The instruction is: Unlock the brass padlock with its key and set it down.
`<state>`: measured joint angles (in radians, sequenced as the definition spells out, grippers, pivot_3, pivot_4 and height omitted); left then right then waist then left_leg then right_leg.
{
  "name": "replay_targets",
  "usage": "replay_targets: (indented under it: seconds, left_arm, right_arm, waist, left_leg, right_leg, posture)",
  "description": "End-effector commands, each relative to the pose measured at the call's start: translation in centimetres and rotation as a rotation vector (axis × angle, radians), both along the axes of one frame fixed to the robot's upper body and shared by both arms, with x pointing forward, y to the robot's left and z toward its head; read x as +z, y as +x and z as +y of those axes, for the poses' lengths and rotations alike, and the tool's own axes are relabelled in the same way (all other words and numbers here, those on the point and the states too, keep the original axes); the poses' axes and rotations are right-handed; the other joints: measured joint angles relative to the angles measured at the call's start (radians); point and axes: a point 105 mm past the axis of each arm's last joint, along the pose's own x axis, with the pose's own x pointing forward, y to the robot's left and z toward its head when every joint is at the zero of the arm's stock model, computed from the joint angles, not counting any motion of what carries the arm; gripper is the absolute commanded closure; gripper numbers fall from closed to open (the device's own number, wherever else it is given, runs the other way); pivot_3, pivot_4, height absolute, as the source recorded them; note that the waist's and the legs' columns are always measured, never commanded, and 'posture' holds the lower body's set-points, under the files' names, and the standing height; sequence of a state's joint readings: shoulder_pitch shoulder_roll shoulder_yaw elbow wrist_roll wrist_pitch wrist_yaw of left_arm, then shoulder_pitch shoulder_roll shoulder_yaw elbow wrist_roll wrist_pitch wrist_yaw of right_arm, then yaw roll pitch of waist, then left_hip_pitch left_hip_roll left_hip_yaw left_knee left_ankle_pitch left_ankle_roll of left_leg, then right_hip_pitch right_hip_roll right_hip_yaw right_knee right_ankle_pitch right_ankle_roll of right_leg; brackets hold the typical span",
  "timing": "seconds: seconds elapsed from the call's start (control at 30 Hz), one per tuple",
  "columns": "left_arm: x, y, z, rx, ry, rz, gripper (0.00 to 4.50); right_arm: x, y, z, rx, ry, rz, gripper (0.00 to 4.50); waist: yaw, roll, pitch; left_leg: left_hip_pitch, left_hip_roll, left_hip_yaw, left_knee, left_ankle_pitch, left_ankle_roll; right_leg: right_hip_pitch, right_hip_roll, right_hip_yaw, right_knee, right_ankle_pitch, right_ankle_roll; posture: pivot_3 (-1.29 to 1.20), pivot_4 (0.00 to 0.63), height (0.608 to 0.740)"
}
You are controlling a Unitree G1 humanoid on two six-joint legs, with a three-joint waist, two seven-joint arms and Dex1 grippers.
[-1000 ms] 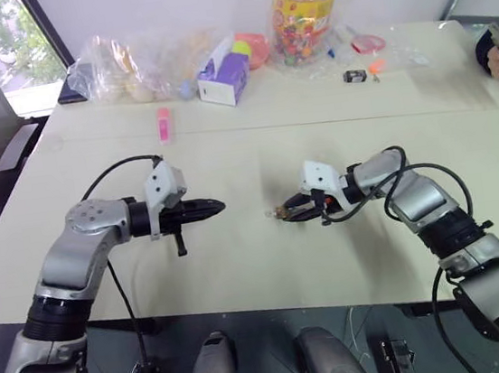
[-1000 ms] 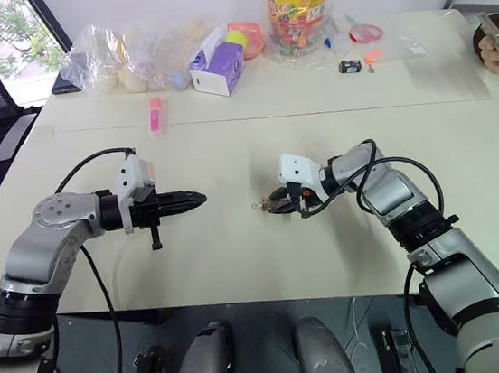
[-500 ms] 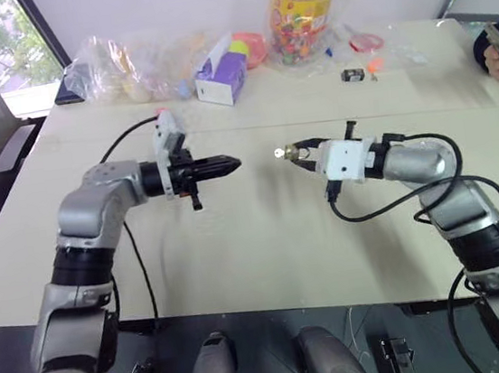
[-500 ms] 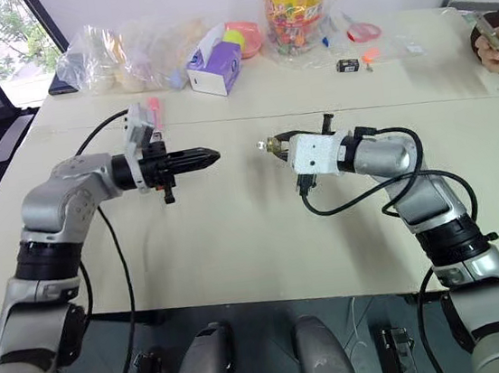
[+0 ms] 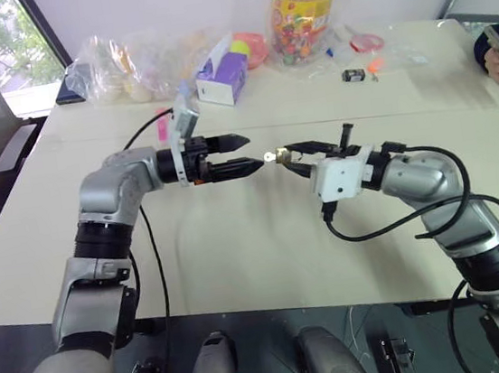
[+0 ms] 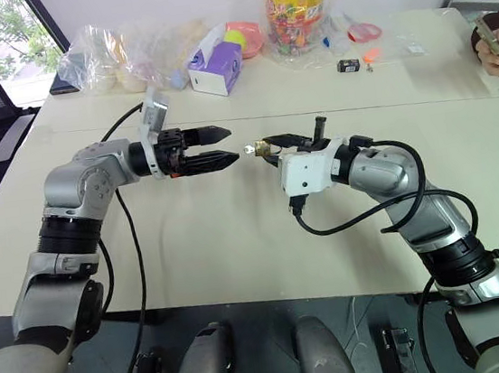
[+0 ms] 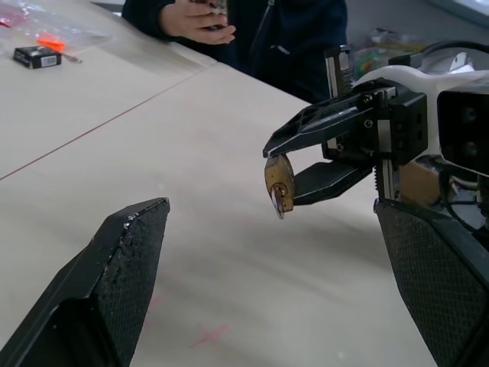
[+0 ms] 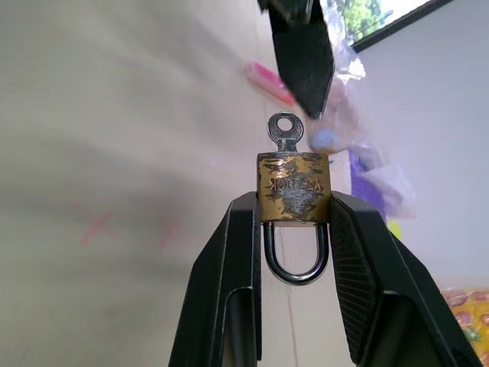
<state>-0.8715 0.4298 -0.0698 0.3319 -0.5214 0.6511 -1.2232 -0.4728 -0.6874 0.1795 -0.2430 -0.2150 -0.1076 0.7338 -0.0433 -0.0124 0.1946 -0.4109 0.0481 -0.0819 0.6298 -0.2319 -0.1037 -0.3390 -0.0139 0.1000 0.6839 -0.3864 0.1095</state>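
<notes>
The right gripper (image 8: 294, 222) pinches the small brass padlock (image 8: 293, 188), its silvery key (image 8: 286, 131) protruding toward the left gripper (image 5: 243, 152), whose black fingers stand spread.

Head stereo pair high, facing forward and down over the table (image 5: 241, 269), wrist cameras close in along their fingers, facing each other, both sharing the brass padlock (image 8: 293, 186) between them

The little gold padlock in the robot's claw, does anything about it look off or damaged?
The brass padlock looks worn: its face is scuffed and blotchy. It isn't broken, though. The right gripper pinches its body squarely, shackle pointing back between the fingers, and the key sits in the keyhole, sticking out toward the open left gripper.
</notes>
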Motion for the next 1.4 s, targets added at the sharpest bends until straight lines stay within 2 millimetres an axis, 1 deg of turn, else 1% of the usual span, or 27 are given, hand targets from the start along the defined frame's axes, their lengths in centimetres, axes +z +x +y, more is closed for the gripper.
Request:
replay_targets:
  seconds: [0.03, 0.1, 0.2, 0.4, 0.43, 0.47, 0.5, 0.53, 0.77, 0.87, 1.0, 1.2, 1.4]
  left_arm:
    - [1.3, -0.4, -0.4, -0.039, -0.028, -0.018, 0.07]
    - [1.3, -0.5, -0.5, -0.050, -0.028, -0.014, 0.07]
    - [1.2, -0.6, -0.8, -0.059, -0.031, -0.007, 0.84]
    - [1.3, -0.6, -1.3, -0.071, -0.046, -0.001, 3.20]
    - [1.3, -0.6, -1.4, -0.071, -0.046, -0.002, 3.68]
    - [1.3, -0.6, -1.4, -0.071, -0.046, -0.002, 3.97]
    - [1.3, -0.6, -1.5, -0.075, -0.047, -0.001, 4.40]
    - [1.3, -0.7, -1.6, -0.078, -0.048, -0.001, 4.46]
    - [0.9, -0.9, -1.9, -0.096, -0.013, -0.036, 4.46]
    - [0.4, -1.2, -2.0, -0.106, 0.041, -0.114, 4.46]
    - [0.1, -1.4, -2.2, -0.119, 0.073, -0.191, 4.46]
    - [0.0, -1.6, -2.4, -0.115, 0.113, -0.388, 4.46]
    - [0.0, -1.7, -2.7, -0.095, 0.136, -0.661, 4.46]
  right_arm:
    - [1.9, -0.7, 0.2, 0.015, 0.017, -0.074, 3.84]
    - [2.1, -0.8, 0.4, 0.020, 0.020, -0.078, 3.84]
    - [2.3, -1.0, 0.6, 0.027, 0.015, -0.085, 3.84]
    - [2.3, -1.3, 0.9, 0.035, 0.015, -0.082, 3.84]
    - [2.3, -1.4, 0.9, 0.035, 0.014, -0.082, 3.84]
    - [2.3, -1.4, 0.9, 0.035, 0.013, -0.081, 3.84]
    - [2.3, -1.5, 0.9, 0.036, 0.012, -0.081, 3.84]
    - [2.3, -1.5, 0.9, 0.037, 0.011, -0.081, 3.84]
    - [2.3, -1.7, 1.1, 0.044, 0.002, -0.080, 3.84]
    - [2.5, -1.7, 1.1, 0.050, 0.004, -0.073, 3.84]
    - [2.6, -1.7, 1.2, 0.056, 0.009, -0.063, 3.84]
    - [2.8, -1.5, 1.1, 0.059, 0.012, -0.052, 3.84]
    - [2.8, -1.4, 0.9, 0.054, 0.006, -0.047, 3.84]
  waist:
    - [0.000, 0.000, 0.000]
    - [0.000, 0.000, 0.000]
    - [0.000, 0.000, 0.000]
    - [0.001, 0.000, 0.000]
    - [0.001, 0.000, 0.000]
    - [0.001, 0.000, 0.000]
    - [0.000, 0.000, 0.000]
    - [0.001, 0.000, 0.000]
    - [0.000, 0.000, 0.000]
    - [0.001, 0.000, 0.000]
    - [0.001, 0.000, 0.000]
    - [0.001, 0.000, 0.000]
    - [0.002, 0.000, 0.000]
  left_leg:
    - [0.000, 0.000, 0.000, 0.000, 0.000, 0.000]
    - [0.000, 0.000, 0.000, 0.000, 0.000, 0.000]
    - [0.000, 0.000, 0.000, 0.000, 0.000, 0.000]
    - [0.000, 0.000, 0.000, 0.000, 0.000, 0.000]
    - [0.000, 0.000, 0.000, 0.000, 0.000, 0.000]
    - [0.000, 0.000, 0.000, 0.000, 0.000, 0.000]
    - [0.000, 0.000, 0.000, 0.000, 0.000, 0.000]
    - [0.000, 0.000, 0.000, 0.000, 0.000, 0.000]
    - [0.000, 0.000, 0.000, 0.000, 0.000, 0.000]
    - [0.000, 0.000, 0.000, 0.000, 0.000, 0.000]
    - [0.000, 0.000, 0.000, 0.000, 0.000, 0.000]
    - [0.000, 0.000, 0.000, 0.000, 0.000, 0.000]
    - [0.000, 0.000, 0.000, 0.000, 0.000, 0.000]
  right_leg:
    - [0.000, 0.000, 0.000, 0.000, 0.000, 0.000]
    - [0.000, 0.000, 0.000, 0.000, 0.000, 0.000]
    - [0.000, 0.000, 0.000, 0.000, 0.000, 0.000]
    - [0.000, 0.000, 0.000, 0.000, 0.000, 0.000]
    - [0.000, 0.000, 0.000, 0.000, 0.000, 0.000]
    - [0.000, 0.000, 0.000, 0.000, 0.000, 0.000]
    - [0.000, 0.000, 0.000, 0.000, 0.000, 0.000]
    - [0.000, 0.000, 0.000, 0.000, 0.000, 0.000]
    - [0.000, 0.000, 0.000, 0.000, 0.000, 0.000]
    - [0.000, 0.000, 0.000, 0.000, 0.000, 0.000]
    - [0.000, 0.000, 0.000, 0.000, 0.000, 0.000]
    - [0.000, 0.000, 0.000, 0.000, 0.000, 0.000]
    - [0.000, 0.000, 0.000, 0.000, 0.000, 0.000]
  posture:
    - [0.00, 0.150, 0.740]
    - [0.00, 0.150, 0.740]
    - [0.00, 0.150, 0.740]
    - [0.00, 0.150, 0.740]
    - [0.00, 0.150, 0.740]
    - [0.00, 0.150, 0.740]
    - [0.00, 0.150, 0.740]
    - [0.00, 0.150, 0.740]
    - [0.00, 0.150, 0.740]
    - [0.00, 0.150, 0.740]
    - [0.00, 0.150, 0.740]
    - [0.00, 0.150, 0.740]
    - [0.00, 0.150, 0.740]
